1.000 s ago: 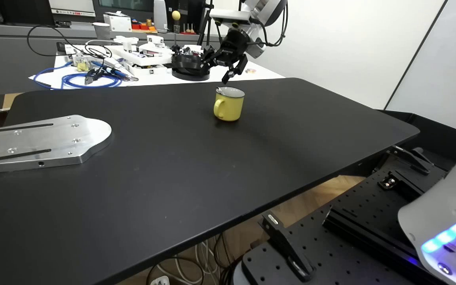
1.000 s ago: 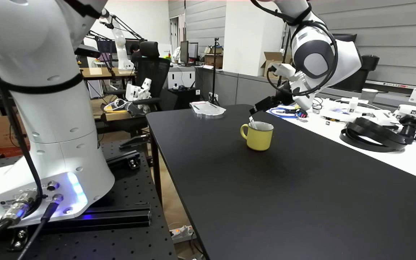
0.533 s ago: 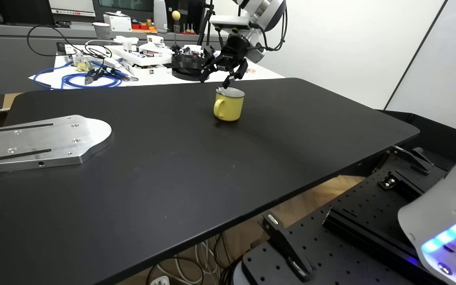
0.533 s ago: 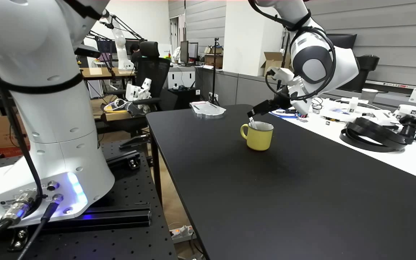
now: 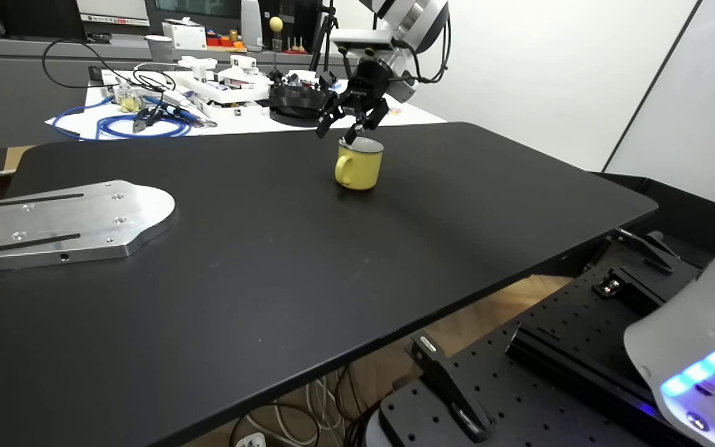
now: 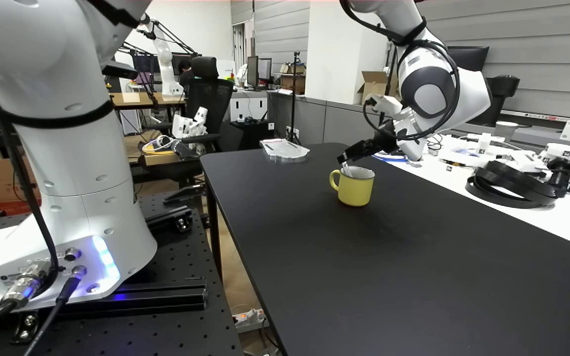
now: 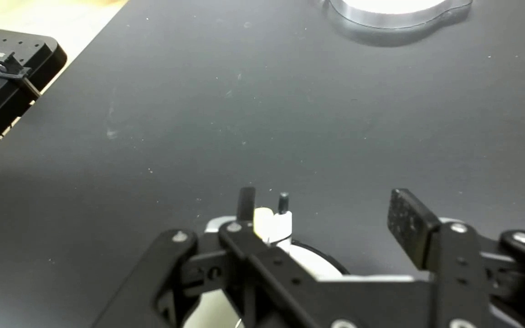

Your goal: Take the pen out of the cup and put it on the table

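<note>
Nearest in the wrist view: black two-fingered gripper [image 7: 324, 212], spread wide. Seen between its fingertips there: slim white pen with a dark tip [image 7: 283, 222], contact hard to judge. Leaning inside a squat, pale-lined yellow mug [image 6: 356, 190], upright on the matte black tabletop [image 7: 198, 114]. Well apart, farther off: silver metal plate [image 7: 394, 18].

Bright, even light in here; a soft shadow darkens the surface [image 6: 438, 277] by the yellow mug [image 6: 356, 191]. A blue light strip [image 6: 106, 259] glares. In the wrist view the metal plate [image 7: 392, 6] burns out white and the tool [image 7: 324, 214] looks slightly soft.
</note>
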Motion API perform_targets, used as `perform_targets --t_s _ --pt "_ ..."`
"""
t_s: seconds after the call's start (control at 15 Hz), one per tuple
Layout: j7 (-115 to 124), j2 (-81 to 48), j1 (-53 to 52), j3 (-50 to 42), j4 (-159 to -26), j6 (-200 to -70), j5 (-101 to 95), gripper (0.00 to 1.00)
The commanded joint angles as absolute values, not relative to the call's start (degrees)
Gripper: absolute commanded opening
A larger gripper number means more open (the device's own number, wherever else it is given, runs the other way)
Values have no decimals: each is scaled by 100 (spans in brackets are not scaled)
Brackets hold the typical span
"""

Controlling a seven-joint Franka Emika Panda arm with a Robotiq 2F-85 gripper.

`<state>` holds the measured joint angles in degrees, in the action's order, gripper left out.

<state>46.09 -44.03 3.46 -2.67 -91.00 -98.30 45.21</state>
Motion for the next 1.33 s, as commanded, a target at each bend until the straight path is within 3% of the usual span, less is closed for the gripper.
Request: perform_targets --t_s 0.0,0.4,0.47,0.6,1.07,1.13,1.2,1.27 --pt "4811 -4474 308 -300 -8995 -9681 4536 45" --pt "4795 -4530 300 -310 -8978 -9649 4517 3" --pt "4778 -4528 309 -309 -8978 -9644 4521 47" --pt "4779 -4518 312 -321 -8977 -9647 4516 44" --pt "4757 -4504 382 -350 -8973 -9625 4533 90" --pt "4737 -4508 397 -353 -8965 -9603 4531 63" --pt "4740 -4511 381 -375 -8960 -9610 4491 51" --pt "4736 -4507 382 -382 -8965 -9606 4493 51"
